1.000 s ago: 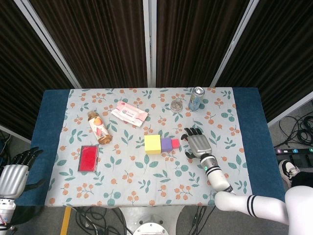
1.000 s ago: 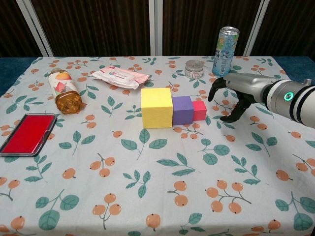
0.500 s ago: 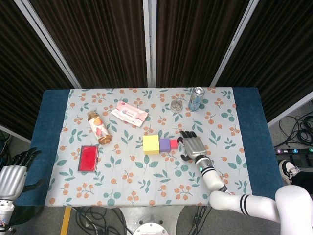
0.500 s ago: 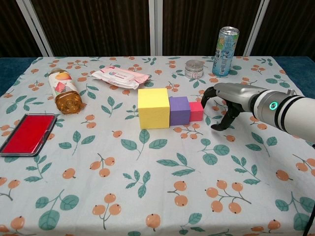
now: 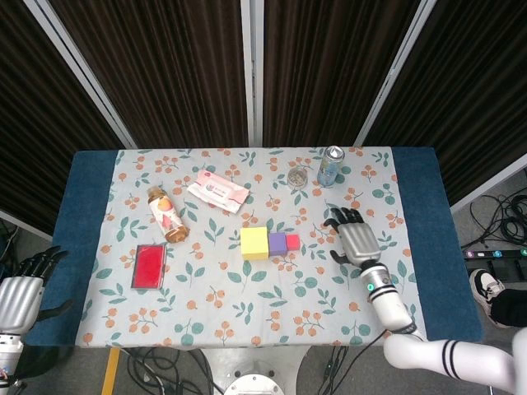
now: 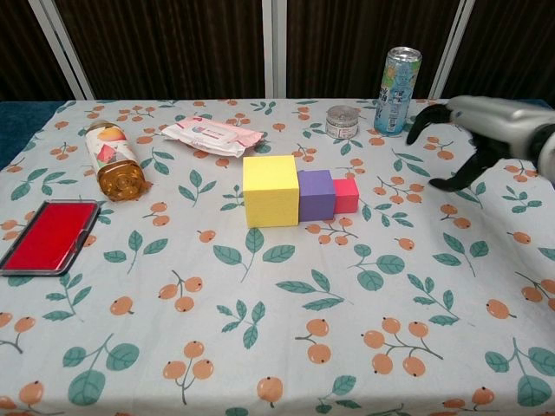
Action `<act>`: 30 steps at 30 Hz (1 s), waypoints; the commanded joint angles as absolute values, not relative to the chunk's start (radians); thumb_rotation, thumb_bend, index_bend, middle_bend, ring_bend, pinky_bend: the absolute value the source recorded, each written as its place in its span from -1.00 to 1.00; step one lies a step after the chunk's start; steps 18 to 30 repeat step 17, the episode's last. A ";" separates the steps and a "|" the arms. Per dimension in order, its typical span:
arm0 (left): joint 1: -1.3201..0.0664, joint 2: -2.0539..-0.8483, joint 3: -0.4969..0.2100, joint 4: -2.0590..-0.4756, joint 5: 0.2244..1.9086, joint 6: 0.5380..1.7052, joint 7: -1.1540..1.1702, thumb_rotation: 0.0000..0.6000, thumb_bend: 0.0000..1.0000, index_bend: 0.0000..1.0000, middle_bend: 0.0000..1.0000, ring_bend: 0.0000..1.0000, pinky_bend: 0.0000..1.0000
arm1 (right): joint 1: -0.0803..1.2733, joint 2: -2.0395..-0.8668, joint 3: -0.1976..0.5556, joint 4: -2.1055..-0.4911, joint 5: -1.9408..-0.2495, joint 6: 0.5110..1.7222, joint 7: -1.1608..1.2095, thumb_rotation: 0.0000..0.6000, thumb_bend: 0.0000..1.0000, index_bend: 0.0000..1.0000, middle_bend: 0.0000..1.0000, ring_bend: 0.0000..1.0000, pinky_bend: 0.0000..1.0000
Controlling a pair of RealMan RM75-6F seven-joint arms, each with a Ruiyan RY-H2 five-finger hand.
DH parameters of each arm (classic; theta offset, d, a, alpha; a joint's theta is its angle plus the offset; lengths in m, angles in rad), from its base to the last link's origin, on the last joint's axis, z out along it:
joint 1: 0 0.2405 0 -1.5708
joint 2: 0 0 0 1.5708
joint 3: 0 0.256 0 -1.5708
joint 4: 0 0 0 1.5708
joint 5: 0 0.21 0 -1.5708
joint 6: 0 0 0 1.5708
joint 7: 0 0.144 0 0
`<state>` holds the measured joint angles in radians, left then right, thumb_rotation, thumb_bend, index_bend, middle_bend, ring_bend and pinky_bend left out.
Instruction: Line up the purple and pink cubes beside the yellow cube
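A large yellow cube (image 6: 270,191) (image 5: 254,243) stands mid-table with a smaller purple cube (image 6: 316,194) (image 5: 278,243) touching its right side. A still smaller pink cube (image 6: 346,195) (image 5: 292,241) touches the purple one, so the three form one row. My right hand (image 6: 468,129) (image 5: 356,237) hovers well to the right of the row, fingers spread and curved, holding nothing. My left hand (image 5: 23,290) hangs off the table's left edge, fingers apart and empty; the chest view does not show it.
A lying juice bottle (image 6: 113,157) and a red flat case (image 6: 50,236) are at the left. A pink wipes pack (image 6: 212,134) lies behind the cubes. A small round tin (image 6: 342,120) and an upright can (image 6: 397,78) stand at the back right.
My right hand was at the pink cube's right side; it has pulled away to the right and risen. The row of cubes ended up slightly further left than a second ago.
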<state>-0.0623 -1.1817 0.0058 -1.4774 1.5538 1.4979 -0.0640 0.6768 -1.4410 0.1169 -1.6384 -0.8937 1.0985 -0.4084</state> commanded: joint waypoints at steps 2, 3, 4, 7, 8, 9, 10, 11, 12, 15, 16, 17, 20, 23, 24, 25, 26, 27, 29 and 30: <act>-0.066 -1.187 0.000 -1.481 1.548 1.495 -0.058 1.00 -1.00 -0.56 -0.53 -0.63 -0.55 | 0.501 -1.267 0.033 -1.745 -1.125 1.316 -0.278 1.00 -0.51 -0.62 -0.84 -1.00 -1.00; -0.066 -1.188 -0.003 -1.481 1.545 1.496 -0.054 1.00 -1.00 -0.56 -0.53 -0.63 -0.55 | 0.472 -1.246 0.019 -1.748 -1.159 1.351 -0.251 1.00 -0.50 -0.63 -0.84 -1.00 -1.00; -0.066 -1.190 -0.006 -1.482 1.542 1.497 -0.050 1.00 -1.00 -0.56 -0.53 -0.63 -0.55 | 0.444 -1.227 0.005 -1.747 -1.193 1.382 -0.222 1.00 -0.48 -0.66 -0.85 -1.00 -1.00; -0.066 -1.195 -0.012 -1.486 1.535 1.502 -0.037 1.00 -1.00 -0.56 -0.53 -0.63 -0.55 | 0.360 -1.170 -0.050 -1.727 -1.288 1.456 -0.135 1.00 -0.46 -0.72 -0.90 -1.00 -1.00; -0.066 -1.197 -0.015 -1.488 1.534 1.505 -0.031 1.00 -1.00 -0.56 -0.53 -0.63 -0.55 | 0.330 -1.153 -0.070 -1.715 -1.319 1.481 -0.107 1.00 -0.46 -0.74 -0.91 -1.00 -1.00; -0.066 -1.200 -0.017 -1.490 1.534 1.509 -0.026 1.00 -1.00 -0.56 -0.53 -0.63 -0.55 | 0.308 -1.146 -0.082 -1.704 -1.339 1.501 -0.090 1.00 -0.46 -0.76 -0.93 -1.00 -1.00; -0.065 -1.203 -0.018 -1.491 1.534 1.512 -0.020 1.00 -1.00 -0.56 -0.53 -0.63 -0.55 | 0.288 -1.142 -0.093 -1.692 -1.359 1.519 -0.076 1.00 -0.46 -0.78 -0.94 -1.00 -1.00; -0.065 -1.207 -0.019 -1.493 1.534 1.515 -0.014 1.00 -1.00 -0.56 -0.53 -0.63 -0.55 | 0.263 -1.142 -0.107 -1.675 -1.382 1.540 -0.060 1.00 -0.46 -0.79 -0.96 -1.00 -1.00; -0.065 -1.209 -0.020 -1.495 1.535 1.517 -0.011 1.00 -1.00 -0.56 -0.53 -0.63 -0.55 | 0.244 -1.144 -0.115 -1.665 -1.396 1.556 -0.049 1.00 -0.46 -0.80 -0.97 -1.00 -1.00; -0.069 -1.213 -0.022 -1.502 1.539 1.518 0.002 1.00 -1.00 -0.56 -0.53 -0.63 -0.55 | 0.189 -1.159 -0.128 -1.641 -1.441 1.610 -0.003 1.00 -0.46 -0.84 -1.00 -1.00 -1.00; -0.069 -1.214 -0.024 -1.504 1.539 1.519 0.005 1.00 -1.00 -0.56 -0.53 -0.63 -0.55 | 0.175 -1.164 -0.128 -1.633 -1.453 1.626 0.008 1.00 -0.46 -0.84 -1.00 -1.00 -1.00; -0.070 -1.215 -0.025 -1.507 1.539 1.520 0.009 1.00 -1.00 -0.56 -0.53 -0.63 -0.55 | 0.159 -1.169 -0.128 -1.625 -1.466 1.641 0.019 1.00 -0.46 -0.85 -1.00 -1.00 -1.00; -0.070 -1.215 -0.025 -1.507 1.539 1.520 0.009 1.00 -1.00 -0.56 -0.53 -0.63 -0.55 | 0.159 -1.169 -0.128 -1.625 -1.466 1.641 0.019 1.00 -0.46 -0.85 -1.00 -1.00 -1.00; -0.070 -1.215 -0.025 -1.507 1.539 1.520 0.009 1.00 -1.00 -0.56 -0.53 -0.63 -0.55 | 0.159 -1.169 -0.128 -1.625 -1.466 1.641 0.019 1.00 -0.46 -0.85 -1.00 -1.00 -1.00; -0.070 -1.215 -0.025 -1.507 1.539 1.520 0.009 1.00 -1.00 -0.56 -0.53 -0.63 -0.55 | 0.159 -1.169 -0.128 -1.625 -1.466 1.641 0.019 1.00 -0.46 -0.85 -1.00 -1.00 -1.00; -0.070 -1.215 -0.025 -1.507 1.539 1.520 0.009 1.00 -1.00 -0.56 -0.53 -0.63 -0.55 | 0.159 -1.169 -0.128 -1.625 -1.466 1.641 0.019 1.00 -0.46 -0.85 -1.00 -1.00 -1.00; -0.070 -1.215 -0.025 -1.507 1.539 1.520 0.009 1.00 -1.00 -0.56 -0.53 -0.63 -0.55 | 0.159 -1.169 -0.128 -1.625 -1.466 1.641 0.019 1.00 -0.46 -0.85 -1.00 -1.00 -1.00; -0.070 -1.215 -0.025 -1.507 1.539 1.520 0.009 1.00 -1.00 -0.56 -0.53 -0.63 -0.55 | 0.159 -1.169 -0.128 -1.625 -1.466 1.641 0.019 1.00 -0.46 -0.85 -1.00 -1.00 -1.00; -0.070 -1.215 -0.025 -1.507 1.539 1.520 0.009 1.00 -1.00 -0.56 -0.53 -0.63 -0.55 | 0.159 -1.169 -0.128 -1.625 -1.466 1.641 0.019 1.00 -0.46 -0.85 -1.00 -1.00 -1.00; -0.070 -1.215 -0.025 -1.507 1.539 1.520 0.009 1.00 -1.00 -0.56 -0.53 -0.63 -0.55 | 0.159 -1.169 -0.128 -1.625 -1.466 1.641 0.019 1.00 -0.46 -0.85 -1.00 -1.00 -1.00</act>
